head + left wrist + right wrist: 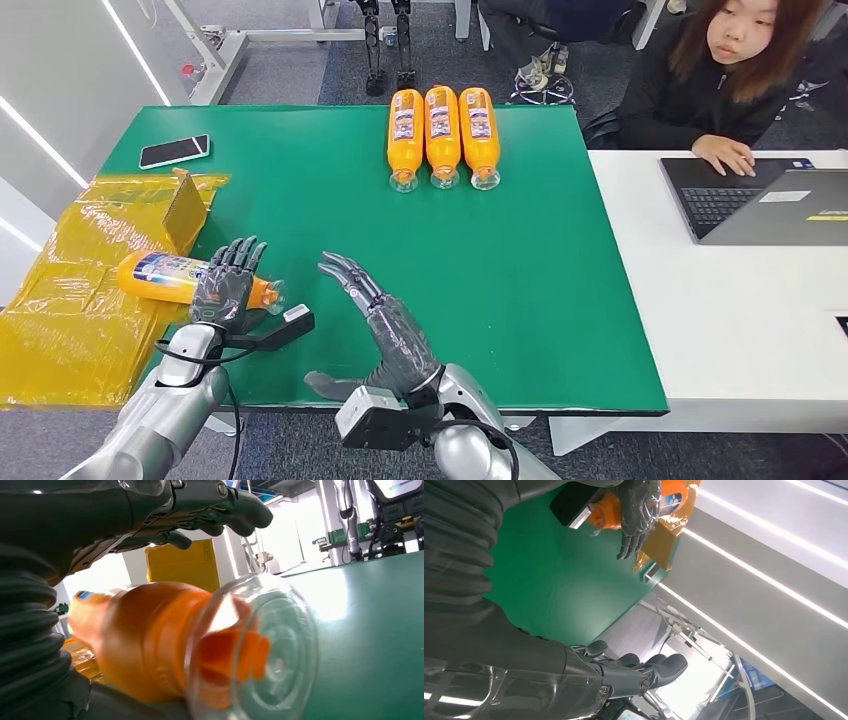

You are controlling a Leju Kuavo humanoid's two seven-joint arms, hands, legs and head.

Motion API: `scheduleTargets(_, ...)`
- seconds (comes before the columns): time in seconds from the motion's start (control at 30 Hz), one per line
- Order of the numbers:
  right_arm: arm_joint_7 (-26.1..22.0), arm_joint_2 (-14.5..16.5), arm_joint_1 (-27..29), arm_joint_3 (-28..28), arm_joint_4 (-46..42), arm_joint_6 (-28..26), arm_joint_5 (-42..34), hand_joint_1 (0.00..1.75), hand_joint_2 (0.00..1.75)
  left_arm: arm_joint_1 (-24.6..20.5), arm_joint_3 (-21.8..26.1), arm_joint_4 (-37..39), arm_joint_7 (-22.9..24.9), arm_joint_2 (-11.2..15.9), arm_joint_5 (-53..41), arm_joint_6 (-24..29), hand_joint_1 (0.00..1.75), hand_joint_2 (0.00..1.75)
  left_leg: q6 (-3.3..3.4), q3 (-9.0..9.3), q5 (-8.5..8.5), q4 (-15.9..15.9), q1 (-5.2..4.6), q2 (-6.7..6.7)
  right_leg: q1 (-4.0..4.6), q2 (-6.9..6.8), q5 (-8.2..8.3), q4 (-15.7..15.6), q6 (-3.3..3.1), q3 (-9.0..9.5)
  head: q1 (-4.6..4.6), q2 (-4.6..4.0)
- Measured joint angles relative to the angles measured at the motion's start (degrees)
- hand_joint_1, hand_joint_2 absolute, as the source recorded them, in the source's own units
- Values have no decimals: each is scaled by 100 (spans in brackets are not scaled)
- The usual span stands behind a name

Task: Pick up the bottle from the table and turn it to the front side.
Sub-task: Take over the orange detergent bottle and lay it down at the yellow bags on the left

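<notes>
Left hand (225, 287) lies over the bottle (165, 276), grip seemingly not closed; smooth, rigid, likely slippery—wrap mid-body; right hand (375, 310) open, empty.

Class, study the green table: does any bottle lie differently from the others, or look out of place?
Yes. Three bottles lie in a neat parallel row at the far edge, but the fourth bottle lies crosswise at the left edge, partly over the yellow plastic sheet, under the left hand. The right hand hovers beside it.

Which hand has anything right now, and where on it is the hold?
The left hand is over the lying orange plastic bottle, fingers across its body near the neck; a closed hold cannot be told. The right hand holds nothing.
</notes>
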Motion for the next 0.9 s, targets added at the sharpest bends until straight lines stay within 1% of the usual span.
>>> scheduleTargets(0.2, -6, 0, -16, 2, 15, -2, -27, 0, 175, 0, 0, -1, 21, 2, -77, 80, 0, 175, 0, 0, 0, 0, 0, 0, 0, 0, 0, 0, 0, 0, 0, 0)
scheduleTargets(0.37, -57, -4, -25, 2, 64, -203, -62, 0, 175, 29, 2, -24, -303, 1, -96, 680, 0, 175, 0, 2, 0, 1, 0, 0, 0, 0, 0, 0, 0, 0, 0, 0)
scheduleTargets(0.57, -91, -73, 105, 2, 54, -488, -19, 0, 175, -44, 2, -55, -386, -12, -199, 597, 0, 175, 0, 2, 0, 2, -1, 1, 0, 2, 0, -2, 0, -1, 0, 0)
scheduleTargets(0.63, -102, -104, 178, 2, 48, -569, 15, 0, 175, -71, 6, -68, -495, -15, -127, 618, 0, 175, 0, 2, 0, 1, -1, 1, 0, 2, 0, -2, 0, -1, 0, 0)
scheduleTargets(0.7, -113, -131, 233, 1, 48, -627, 24, 0, 175, -80, 44, -108, -820, -18, 141, 640, 0, 175, 0, 2, 0, 2, -1, 1, 0, 3, 0, -2, 0, -1, 0, 0)
scheduleTargets(0.83, -137, -177, 308, -17, 48, -701, 59, 0, 175, -57, 311, -276, -1969, -43, 1119, 529, 0, 175, 0, 2, 0, 1, -1, 1, 0, 3, 0, -2, 0, -1, 0, 0)
scheduleTargets(0.9, -149, -198, 333, -29, 48, -719, 73, 0, 175, -33, 460, -388, -2338, -58, 1453, 423, 0, 175, 0, 2, 0, 1, -1, 1, 0, 3, 0, -2, 0, -1, 0, 0)
